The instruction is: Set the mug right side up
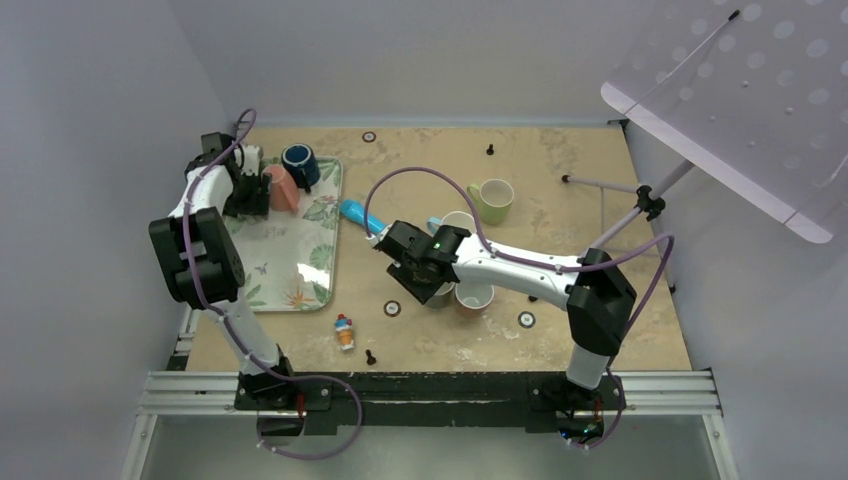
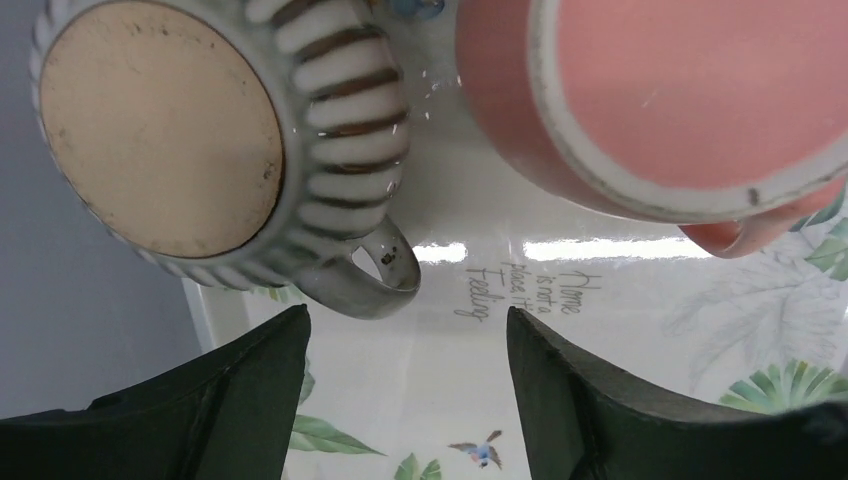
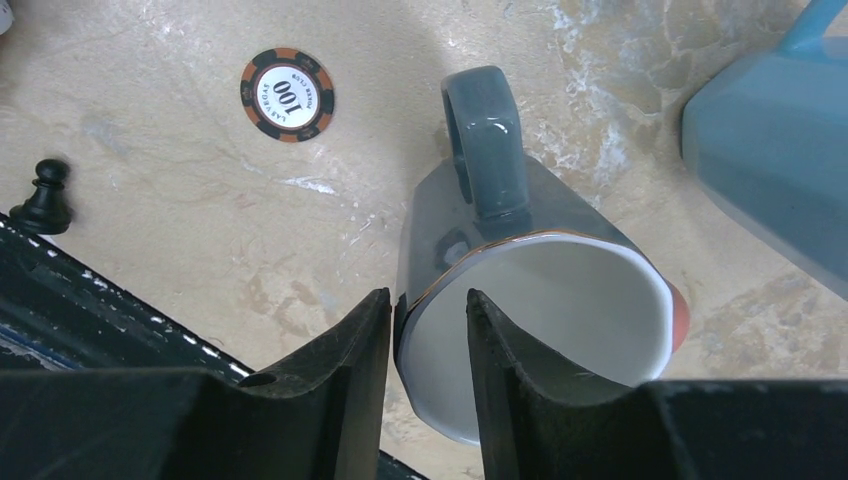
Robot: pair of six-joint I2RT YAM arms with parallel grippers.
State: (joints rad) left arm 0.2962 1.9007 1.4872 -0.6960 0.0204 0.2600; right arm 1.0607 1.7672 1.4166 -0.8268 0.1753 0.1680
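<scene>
A grey mug [image 3: 540, 300] with a white inside stands mouth up on the table, its handle pointing away from the wrist. My right gripper [image 3: 427, 295] straddles its rim, one finger inside and one against the outer wall, with the jaws parted and a gap at the inner finger. In the top view this mug [image 1: 440, 293] is mostly hidden under the right gripper [image 1: 425, 285]. My left gripper [image 2: 406, 312] hangs open over the floral tray [image 2: 620, 380] with nothing between its fingers. Just ahead of it, a ribbed mug [image 2: 340, 130] and a pink mug [image 2: 500, 90] stand upside down.
An orange mug [image 1: 474, 297] stands touching the grey one. A green mug [image 1: 492, 198], a light blue mug [image 1: 460, 220] and a blue object [image 1: 358, 213] lie beyond. A dark blue mug [image 1: 300, 165] is on the tray [image 1: 300, 260]. Poker chip [image 3: 287, 95], pawn [image 3: 45, 195], small figurine [image 1: 344, 331], lamp stand [image 1: 650, 200].
</scene>
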